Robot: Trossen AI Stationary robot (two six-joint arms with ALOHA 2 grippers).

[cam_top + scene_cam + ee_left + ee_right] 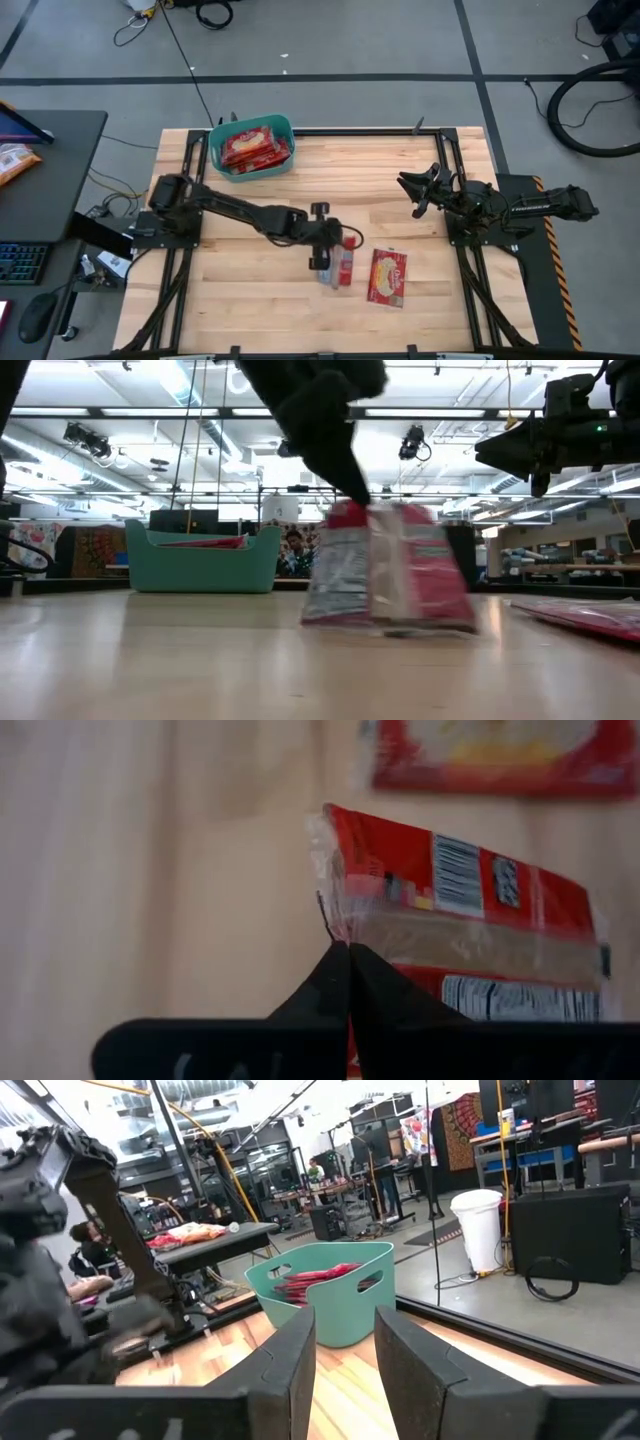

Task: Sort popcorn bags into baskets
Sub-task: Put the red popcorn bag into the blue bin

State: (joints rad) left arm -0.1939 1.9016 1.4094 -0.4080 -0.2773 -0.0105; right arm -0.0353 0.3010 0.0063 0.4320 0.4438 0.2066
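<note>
Glossy red bag (343,262), crinkled at its clear seam, hangs pinched in the left claw (322,243) mid-worktop; the right claw (418,190) hovers narrowly parted.

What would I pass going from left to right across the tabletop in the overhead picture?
Teal basket → left end effector pinching a popcorn bag → flat popcorn bag → right end effector, raised and open.
</note>
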